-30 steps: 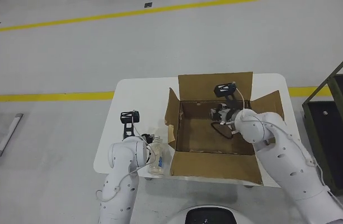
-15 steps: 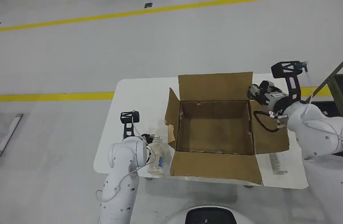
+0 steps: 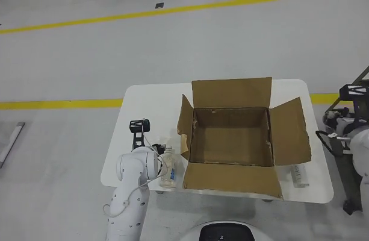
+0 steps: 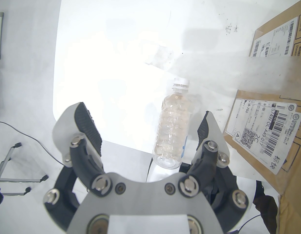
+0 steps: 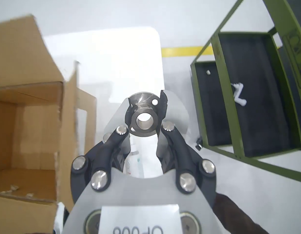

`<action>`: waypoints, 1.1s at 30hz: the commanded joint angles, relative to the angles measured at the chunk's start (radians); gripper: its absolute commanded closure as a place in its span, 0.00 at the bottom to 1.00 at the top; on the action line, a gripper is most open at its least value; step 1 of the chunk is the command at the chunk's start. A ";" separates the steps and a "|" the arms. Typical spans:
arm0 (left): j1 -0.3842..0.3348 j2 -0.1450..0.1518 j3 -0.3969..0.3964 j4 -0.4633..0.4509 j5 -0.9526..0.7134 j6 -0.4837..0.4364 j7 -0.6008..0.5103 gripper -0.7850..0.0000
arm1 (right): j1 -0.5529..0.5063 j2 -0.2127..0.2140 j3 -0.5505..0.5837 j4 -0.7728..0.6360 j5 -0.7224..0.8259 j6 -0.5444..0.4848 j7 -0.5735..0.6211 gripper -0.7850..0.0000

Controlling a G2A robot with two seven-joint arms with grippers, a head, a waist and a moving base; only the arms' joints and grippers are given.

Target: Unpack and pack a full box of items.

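Swinging out of the box within the last second, the right arm has carried its load past the worktop's (image 3: pixel 142 102) 3 o'clock edge, toward a green rack (image 5: pixel 228 93), while the left arm has not stirred. The cardboard box (image 3: pixel 229 178) stands open mid-worktop, its floor bare but for a few scraps (so the unpacking half looks about done). A clear bottle (image 4: pixel 173 132) lies at the box's 8 o'clock, below the left jaws, which stand wide apart and touch nothing. The right jaws are clamped on a metal flanged bushing (image 5: pixel 143 120). A small tube (image 3: pixel 299 175) lies at the box's 4 o'clock, and the bushing probably belongs in the green rack before repacking starts.
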 commanded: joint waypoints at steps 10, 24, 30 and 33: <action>0.000 0.000 0.000 0.000 0.000 0.000 0.000 0.00 | -0.082 -0.004 -0.037 0.184 -0.033 0.052 0.048 1.00; 0.000 0.000 0.000 0.000 0.000 0.000 0.000 0.00 | -0.058 -0.009 -0.094 0.363 0.025 0.025 0.021 1.00; 0.000 0.000 0.000 0.000 0.000 0.000 0.000 0.00 | -0.046 -0.008 -0.102 0.399 0.043 0.014 0.011 0.65; 0.000 0.000 0.000 0.000 0.000 0.000 0.000 0.00 | -0.041 -0.008 -0.103 0.409 0.054 0.012 0.009 0.54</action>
